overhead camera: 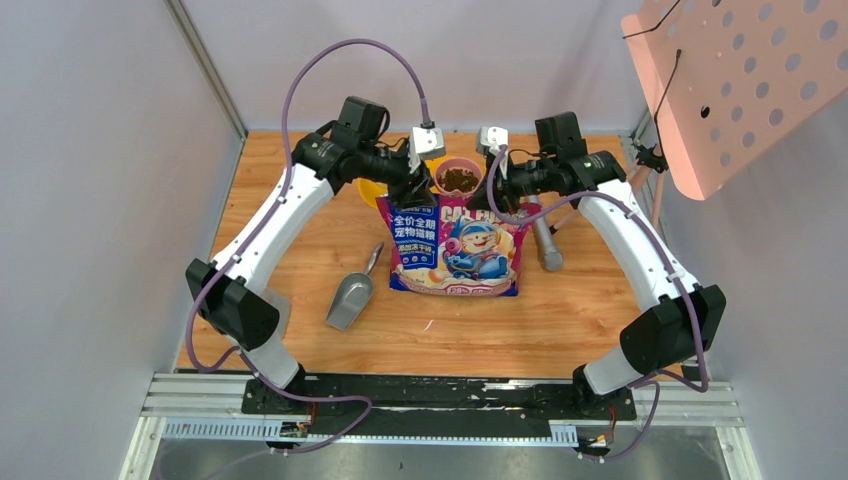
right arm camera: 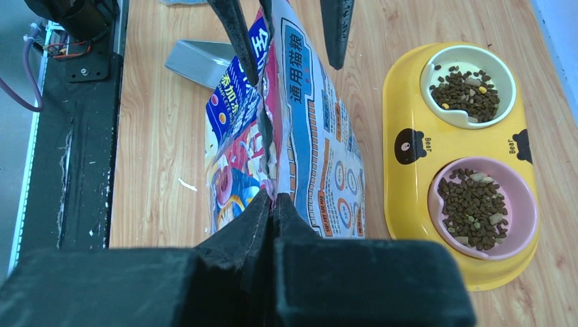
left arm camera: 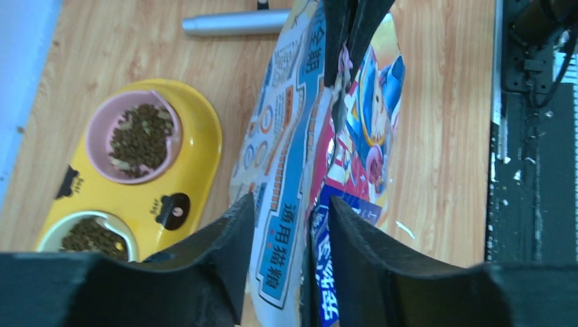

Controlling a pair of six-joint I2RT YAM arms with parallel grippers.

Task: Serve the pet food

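Observation:
The pet food [right arm camera: 474, 208] is dark brown kibble filling the pink bowl and the cream bowl [right arm camera: 467, 88] of a yellow double feeder [right arm camera: 409, 109]. It also shows in the left wrist view [left arm camera: 140, 139] and behind the bag in the top view [overhead camera: 460, 178]. The printed bag [overhead camera: 455, 250] stands upright mid-table. My right gripper [right arm camera: 272, 197] is shut on the bag's top edge. My left gripper [left arm camera: 292, 204] is open, its jaws apart astride the other end of the bag's top edge [left arm camera: 286, 170]. The grey metal scoop [overhead camera: 352, 295] lies on the table left of the bag.
A grey metal cylinder [overhead camera: 547, 245] lies right of the bag; it also shows in the left wrist view [left arm camera: 232, 22]. A pink perforated board [overhead camera: 740, 80] hangs at the top right. Grey walls enclose the wooden table [overhead camera: 300, 240] on the left and back.

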